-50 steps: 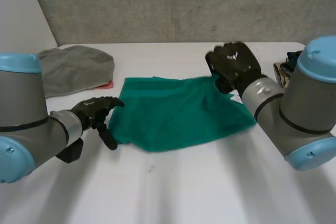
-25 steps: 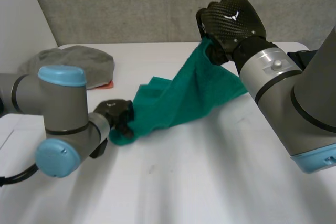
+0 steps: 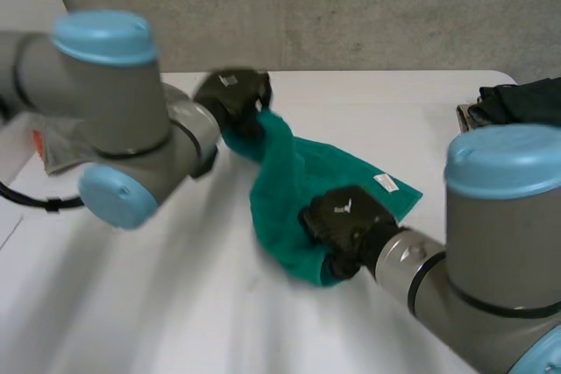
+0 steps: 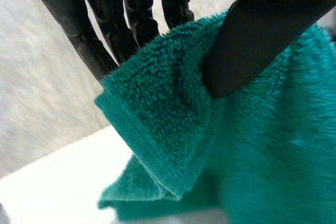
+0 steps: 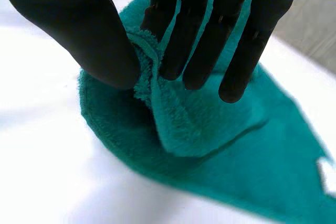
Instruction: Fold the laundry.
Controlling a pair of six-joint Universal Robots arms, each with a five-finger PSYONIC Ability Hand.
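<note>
On the white counter (image 3: 175, 304), left robot hand (image 3: 232, 98) and right robot hand (image 3: 342, 221) each pinch the green towel (image 3: 289, 172), apparently at corners; hold both pinches firm and align the edges.

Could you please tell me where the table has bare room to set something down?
Free: the near table strip left of the towel, and the far patch between towel and dark clothes. Crowded: the middle, where left hand and right hand pinch the towel.

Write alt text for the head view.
Two black hands hold a green towel on a white table: the left hand pinches its far end, the right hand a fold at its near edge. Dark clothes lie at the table's right.
</note>
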